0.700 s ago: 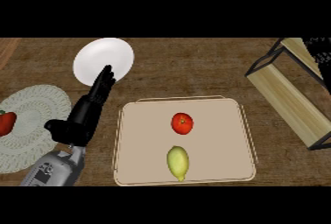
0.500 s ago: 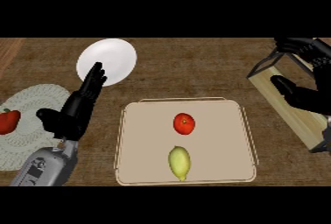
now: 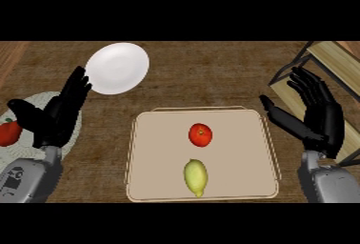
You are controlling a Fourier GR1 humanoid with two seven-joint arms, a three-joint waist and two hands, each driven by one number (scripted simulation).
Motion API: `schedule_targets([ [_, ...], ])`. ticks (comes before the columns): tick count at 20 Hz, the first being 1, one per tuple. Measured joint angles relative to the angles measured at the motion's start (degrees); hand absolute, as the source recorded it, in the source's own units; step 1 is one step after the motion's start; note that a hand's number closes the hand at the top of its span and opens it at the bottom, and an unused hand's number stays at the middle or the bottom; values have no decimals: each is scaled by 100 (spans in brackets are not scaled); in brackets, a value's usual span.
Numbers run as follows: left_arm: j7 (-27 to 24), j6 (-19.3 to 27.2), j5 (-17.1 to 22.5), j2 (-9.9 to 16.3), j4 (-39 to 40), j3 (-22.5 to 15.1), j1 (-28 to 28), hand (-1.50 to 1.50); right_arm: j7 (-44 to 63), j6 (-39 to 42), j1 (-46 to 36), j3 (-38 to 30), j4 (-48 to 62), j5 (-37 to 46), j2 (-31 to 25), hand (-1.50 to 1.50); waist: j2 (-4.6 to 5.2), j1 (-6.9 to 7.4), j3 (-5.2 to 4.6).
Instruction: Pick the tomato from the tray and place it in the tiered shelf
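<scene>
On beige rectangular tray [image 3: 147,157]: round red tomato [image 3: 200,135], untouched, just above yellow-green lemon [image 3: 195,177]. Right robot hand [image 3: 316,119] spread, beside wooden tiered shelf [image 3: 337,59]. Left robot hand [image 3: 60,114] spread, held over lace placemat.

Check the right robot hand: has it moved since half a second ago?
Yes. The right robot hand has come down and inward from the tiered shelf, toward the tray; it is open.

Two grey forearms end in the black left hand [image 3: 56,116] and right hand [image 3: 320,119], each with slender fingers [image 3: 77,83].
</scene>
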Motion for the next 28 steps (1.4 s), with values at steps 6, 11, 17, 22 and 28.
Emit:
schedule_targets([
  [6, 145, -188, 100, 67, 44, 246, -2, 0, 957, 15, 271, 996, -991, 634, 110, -150, -32, 9, -11],
  [11, 162, -256, 105, 75, 67, 265, -9, 0, 2681, 659, 50, 1649, -1177, 1254, -527, -150, -43, 29, -34],
  [17, 199, -284, 76, 61, 111, 231, -68, 0, 4444, 1835, -625, 2400, -935, 2429, -1511, -150, -51, 113, -65],
  [22, 275, -308, 50, 35, 97, 212, -174, 0, 5843, 2616, -1654, 2920, -627, 2958, -1133, -150, -35, 165, -41],
  [28, 264, -330, 43, -16, 76, 287, -147, 0, 6307, 2923, -2431, 3235, 232, 3349, -201, -150, -19, 151, -22],
])
